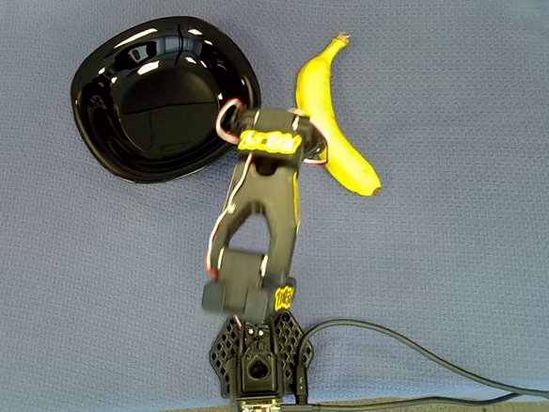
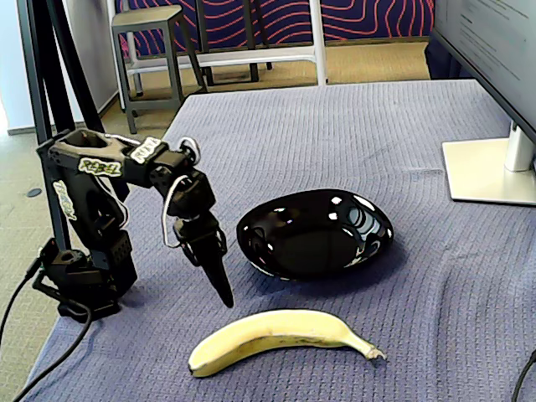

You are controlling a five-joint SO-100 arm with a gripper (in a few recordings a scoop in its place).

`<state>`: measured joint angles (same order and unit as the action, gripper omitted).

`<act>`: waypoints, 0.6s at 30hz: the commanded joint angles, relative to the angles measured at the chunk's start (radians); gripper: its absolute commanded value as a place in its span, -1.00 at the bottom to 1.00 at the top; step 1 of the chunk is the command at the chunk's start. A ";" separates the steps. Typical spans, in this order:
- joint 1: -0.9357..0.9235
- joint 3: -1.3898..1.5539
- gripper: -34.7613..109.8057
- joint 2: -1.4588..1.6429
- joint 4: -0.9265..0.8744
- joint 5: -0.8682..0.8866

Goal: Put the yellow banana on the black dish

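The yellow banana (image 1: 330, 117) (image 2: 276, 335) lies flat on the blue cloth, to the right of the black dish (image 1: 159, 101) in the overhead view and in front of it in the fixed view. The glossy dish (image 2: 314, 234) holds nothing. My gripper (image 2: 223, 289) points steeply down over the cloth, between the dish's left rim and the banana's blunt end in the fixed view. Its fingers are shut together with nothing between them, and the tip is a little short of the banana. From overhead, the wrist (image 1: 270, 142) covers the fingers right beside the banana's middle.
The arm's base (image 1: 258, 353) stands at the cloth's near edge with a black cable (image 1: 436, 364) running off to the right. A monitor foot (image 2: 490, 172) rests at the far right of the table. A stool (image 2: 151, 42) and tripod legs (image 2: 46, 84) stand beyond the table.
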<state>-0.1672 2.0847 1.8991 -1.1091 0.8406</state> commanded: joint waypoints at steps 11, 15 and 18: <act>0.034 -0.360 -0.11 -0.198 -0.121 0.147; 0.025 -0.477 -0.10 -0.287 -0.158 0.166; 0.014 -0.525 -0.10 -0.344 -0.158 0.183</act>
<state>-0.1519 1.6598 1.5846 -1.2548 1.0063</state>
